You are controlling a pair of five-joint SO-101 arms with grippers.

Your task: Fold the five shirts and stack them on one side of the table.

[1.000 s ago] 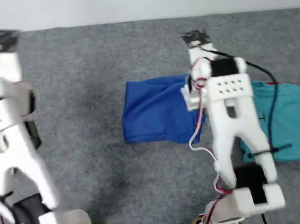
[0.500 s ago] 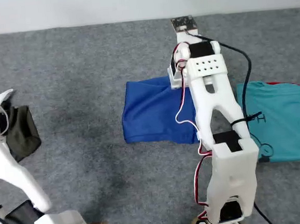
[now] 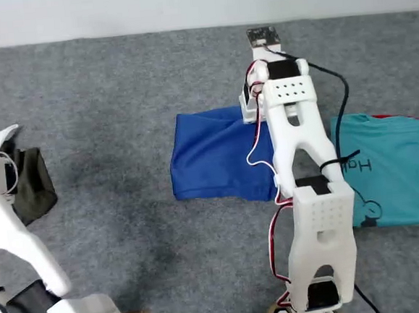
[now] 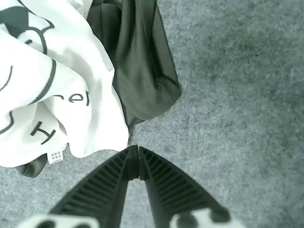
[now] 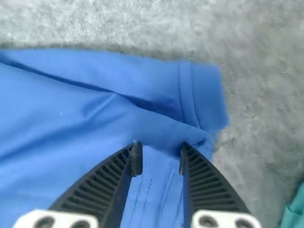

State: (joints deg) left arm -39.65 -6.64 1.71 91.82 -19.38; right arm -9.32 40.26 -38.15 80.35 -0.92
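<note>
A blue shirt [image 3: 213, 156] lies folded in the middle of the grey table. My right gripper [image 5: 159, 154] is open, its fingertips resting on the blue shirt [image 5: 95, 109] near a hemmed corner, with a ridge of cloth between them. In the high view that right gripper [image 3: 253, 113] sits at the shirt's far right corner. A teal shirt [image 3: 396, 174] lies flat at the right, with a red edge [image 3: 380, 116] showing beneath it. At the left edge are a dark shirt [image 4: 142, 61] and a crumpled white shirt [image 4: 47, 95]. My left gripper [image 4: 137, 154] is shut and empty just beside them.
The left arm [image 3: 4, 223] stands over the dark shirt [image 3: 30, 185] at the table's left edge. Bare grey carpet-like surface [image 3: 110, 99] stretches between the pile and the blue shirt. A pale wall runs along the far edge.
The right arm has stretched farther out and lowered its gripper onto the blue shirt's far right corner. The left arm has swung out to the left, uncovering the dark shirt.
</note>
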